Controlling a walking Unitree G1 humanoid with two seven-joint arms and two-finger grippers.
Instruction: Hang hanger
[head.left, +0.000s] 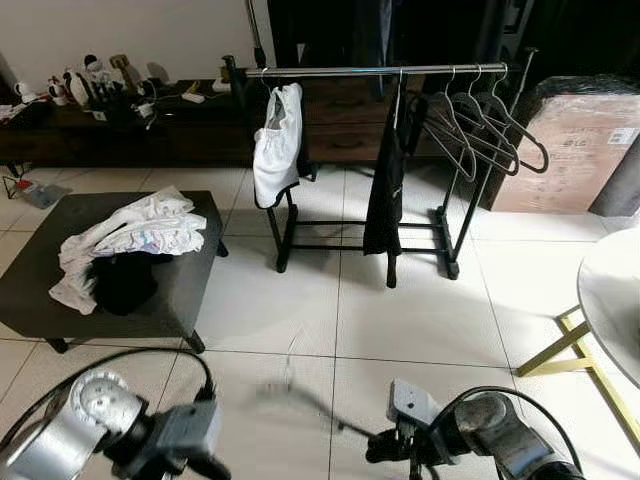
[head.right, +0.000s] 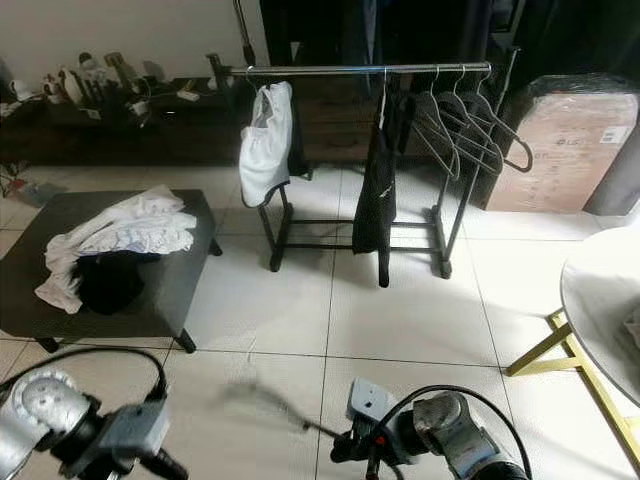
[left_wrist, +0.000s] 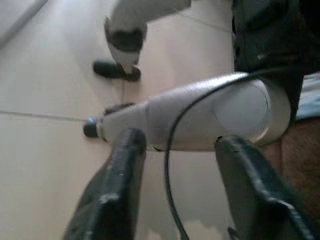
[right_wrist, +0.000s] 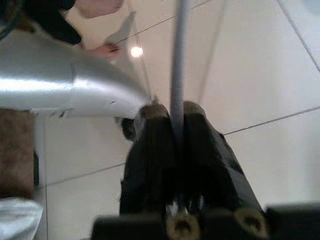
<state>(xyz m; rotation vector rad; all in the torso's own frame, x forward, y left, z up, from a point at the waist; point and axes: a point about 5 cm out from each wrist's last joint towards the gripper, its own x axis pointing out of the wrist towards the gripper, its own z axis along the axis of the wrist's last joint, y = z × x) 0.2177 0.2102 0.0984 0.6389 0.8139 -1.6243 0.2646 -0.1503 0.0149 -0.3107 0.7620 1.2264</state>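
So in the left eye view, the black-framed garment rack with a silver metal rail (head.left: 380, 71) sits at about 12 o'clock, a bunch of dark empty hangers (head.left: 480, 125) bunched at its 2 o'clock end, plus a white garment (head.left: 276, 140) and a black one (head.left: 384, 180) already hung. The right gripper (head.left: 400, 450) is low at 5 o'clock, a blurry thin grey hanger (head.left: 300, 400) sticking out toward 9. In the right wrist view its fingers (right_wrist: 150, 165) are clenched tight on that grey rod (right_wrist: 177, 60), probably so it won't swing while walking over. In the left wrist view the left gripper (left_wrist: 180, 165) is spread apart, holding nothing, just looking at the other silver forearm (left_wrist: 200, 115).
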